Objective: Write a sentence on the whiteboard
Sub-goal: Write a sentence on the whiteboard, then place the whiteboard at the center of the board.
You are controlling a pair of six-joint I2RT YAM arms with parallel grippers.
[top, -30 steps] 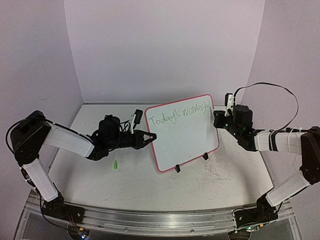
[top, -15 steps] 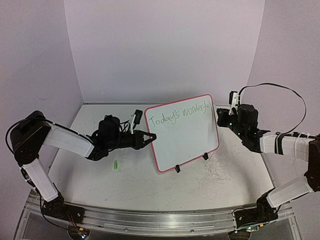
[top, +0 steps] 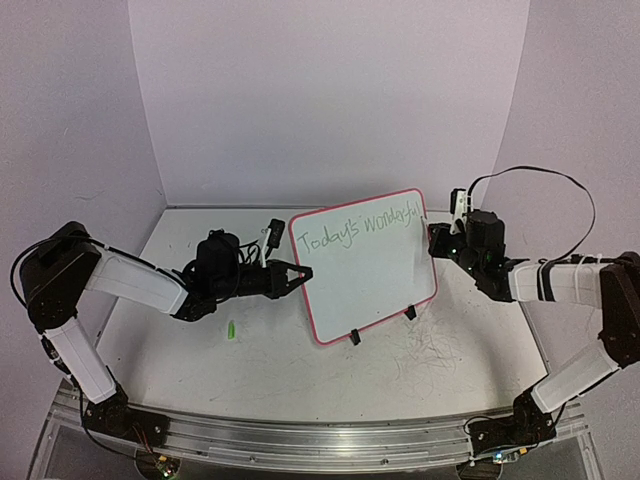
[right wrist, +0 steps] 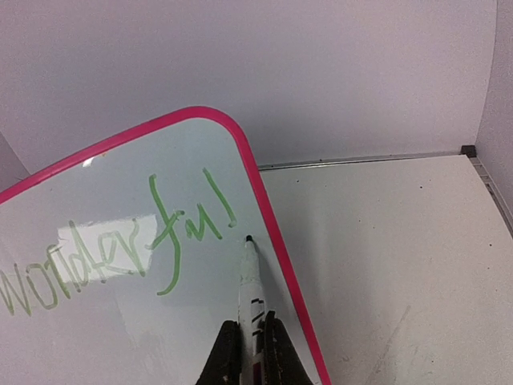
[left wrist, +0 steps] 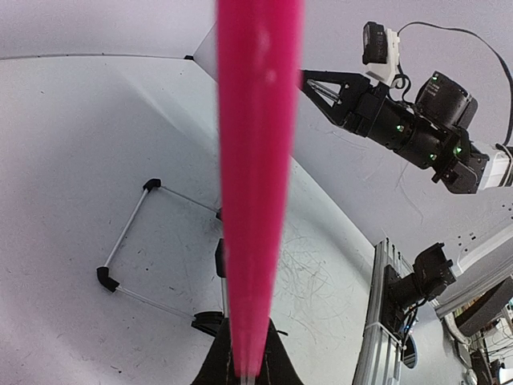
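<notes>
The whiteboard [top: 365, 275] stands tilted on its black feet at mid-table, pink-rimmed. The sentence [top: 360, 228] runs in green along its top and reads "Today's wonderful". My left gripper [top: 300, 275] is shut on the board's left edge; in the left wrist view the pink rim [left wrist: 255, 160] rises from between the jaws of the left gripper [left wrist: 244, 373]. My right gripper [top: 432, 240] is at the board's upper right corner, shut on a white marker [right wrist: 251, 281]. The marker's dark tip points at the whiteboard [right wrist: 120, 321] just right of "ful" in the sentence [right wrist: 160, 241], close to the rim.
A small green cap [top: 231, 329] lies on the table left of the board. Old scribbles [top: 430, 350] mark the grey tabletop at front right. The board's wire stand [left wrist: 132, 257] reaches back behind it. Walls close in on three sides.
My right gripper drew back to the right from the board, then returned with the marker to the upper right corner. The left gripper and board have not moved.
</notes>
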